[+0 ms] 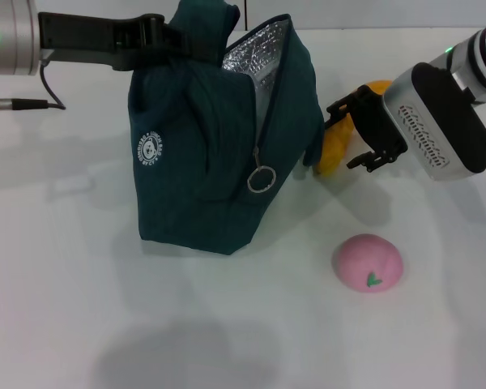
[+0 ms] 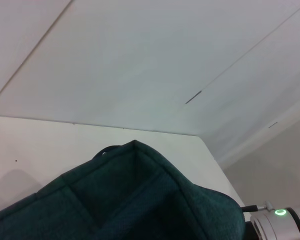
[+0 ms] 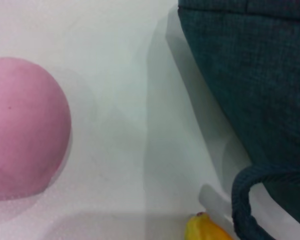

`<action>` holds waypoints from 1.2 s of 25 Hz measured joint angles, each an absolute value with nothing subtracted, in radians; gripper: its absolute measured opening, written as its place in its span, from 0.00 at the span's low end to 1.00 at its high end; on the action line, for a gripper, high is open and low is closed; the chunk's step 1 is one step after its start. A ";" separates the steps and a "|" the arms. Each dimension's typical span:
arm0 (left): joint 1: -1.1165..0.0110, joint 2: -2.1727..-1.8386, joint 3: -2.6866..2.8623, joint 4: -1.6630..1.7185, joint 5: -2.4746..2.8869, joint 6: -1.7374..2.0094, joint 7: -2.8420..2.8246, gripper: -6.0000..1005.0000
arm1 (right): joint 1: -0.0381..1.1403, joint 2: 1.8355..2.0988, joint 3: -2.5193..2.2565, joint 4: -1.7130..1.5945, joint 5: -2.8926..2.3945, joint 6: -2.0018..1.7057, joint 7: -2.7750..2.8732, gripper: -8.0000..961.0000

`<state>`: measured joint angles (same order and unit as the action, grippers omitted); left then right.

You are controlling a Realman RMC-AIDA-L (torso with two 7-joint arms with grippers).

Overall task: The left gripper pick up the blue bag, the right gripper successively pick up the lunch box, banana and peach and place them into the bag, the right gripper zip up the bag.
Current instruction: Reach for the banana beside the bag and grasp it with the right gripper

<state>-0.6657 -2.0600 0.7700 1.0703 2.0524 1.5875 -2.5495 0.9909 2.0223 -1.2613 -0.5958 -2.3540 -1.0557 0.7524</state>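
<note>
The blue bag (image 1: 198, 162) stands upright left of centre, its top open and the foil lining (image 1: 259, 57) showing; the ring zip pull (image 1: 261, 179) hangs down its front edge. My left gripper (image 1: 172, 36) is shut on the bag's top and holds it up; the left wrist view shows bag fabric (image 2: 140, 200). My right gripper (image 1: 352, 134) is open, low by the bag's right side, one finger on each side of the banana (image 1: 332, 154). The banana's tip also shows in the right wrist view (image 3: 205, 231). The peach (image 1: 368, 262) lies in front of the right gripper and also shows (image 3: 20, 130). The lunch box is hidden.
The white table (image 1: 81, 308) stretches bare in front of and to the left of the bag. A bag handle loop (image 3: 240, 200) hangs close beside the banana's tip. A silver arm segment with a green light (image 2: 280, 215) shows at the left wrist view's corner.
</note>
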 joint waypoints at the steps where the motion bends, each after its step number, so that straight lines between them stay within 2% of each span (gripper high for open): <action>1: -0.666 -2.060 0.770 1.070 2.052 1.587 -2.549 0.04 | 0.991 2.023 -1.263 -0.595 -2.354 -1.054 0.752 0.70; 20: -0.667 -2.062 0.772 1.069 2.053 1.588 -2.548 0.04 | 0.991 2.025 -1.282 -0.587 -2.346 -1.030 0.755 0.69; 25: -0.666 -2.062 0.772 1.069 2.052 1.588 -2.548 0.04 | 0.991 2.026 -1.289 -0.591 -2.346 -1.025 0.760 0.51; 30: -0.663 -2.062 0.772 1.069 2.052 1.588 -2.547 0.04 | 0.991 2.026 -1.308 -0.594 -2.344 -1.017 0.780 0.49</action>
<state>-0.6632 -2.0616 0.7716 1.0692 2.0525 1.5876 -2.5474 0.9906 2.0263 -1.3084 -0.5943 -2.3445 -1.0175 0.7801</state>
